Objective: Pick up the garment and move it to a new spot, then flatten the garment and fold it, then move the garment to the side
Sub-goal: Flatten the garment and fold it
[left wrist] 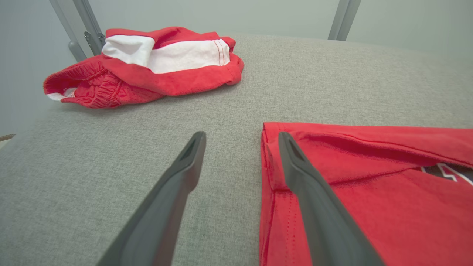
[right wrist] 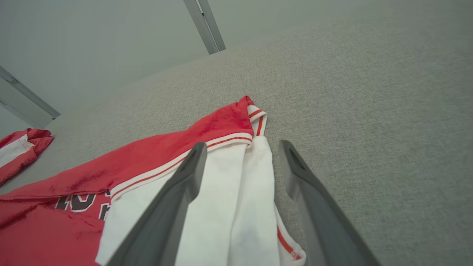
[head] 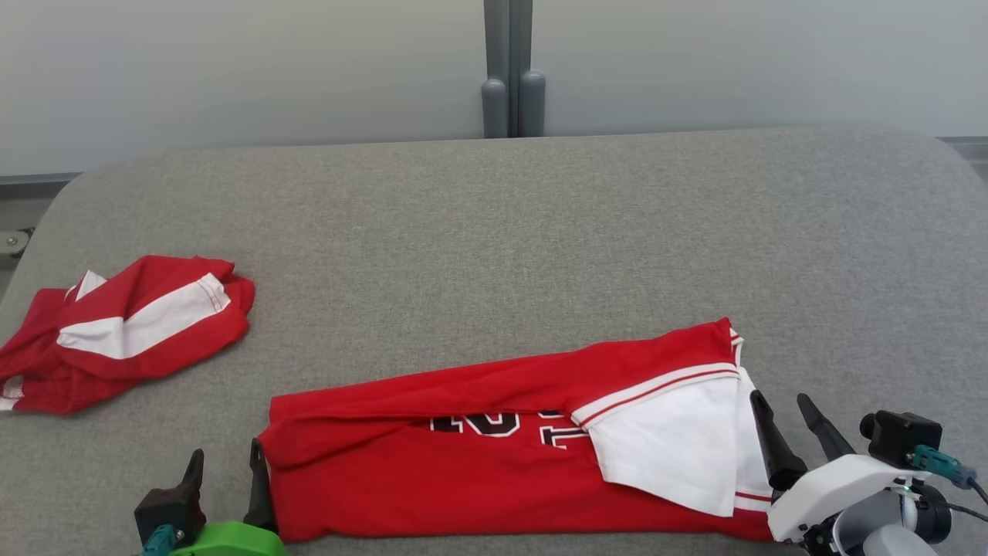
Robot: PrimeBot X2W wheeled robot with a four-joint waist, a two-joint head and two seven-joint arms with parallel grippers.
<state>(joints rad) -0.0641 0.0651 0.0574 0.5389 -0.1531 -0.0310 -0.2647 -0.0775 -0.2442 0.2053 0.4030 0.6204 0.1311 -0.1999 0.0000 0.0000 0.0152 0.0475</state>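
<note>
The garment (head: 463, 471), a red jersey with white sleeves and dark numerals, lies folded lengthwise along the near edge of the grey table (head: 540, 232). My left gripper (head: 225, 452) stands open at its left end. In the left wrist view one finger (left wrist: 314, 192) hangs over the garment's (left wrist: 369, 207) red edge, the other over bare table, and the left gripper (left wrist: 241, 136) holds nothing. My right gripper (head: 780, 398) is open at the right end. Its fingers straddle the garment's (right wrist: 147, 159) white sleeve in the right wrist view, where the right gripper (right wrist: 242, 145) grips nothing.
A second red and white piece of clothing (head: 131, 332) lies crumpled at the table's left side, also seen as the crumpled piece (left wrist: 166, 70) in the left wrist view. Grey posts (head: 509, 100) stand behind the far edge. Bare fabric surface stretches beyond the garment.
</note>
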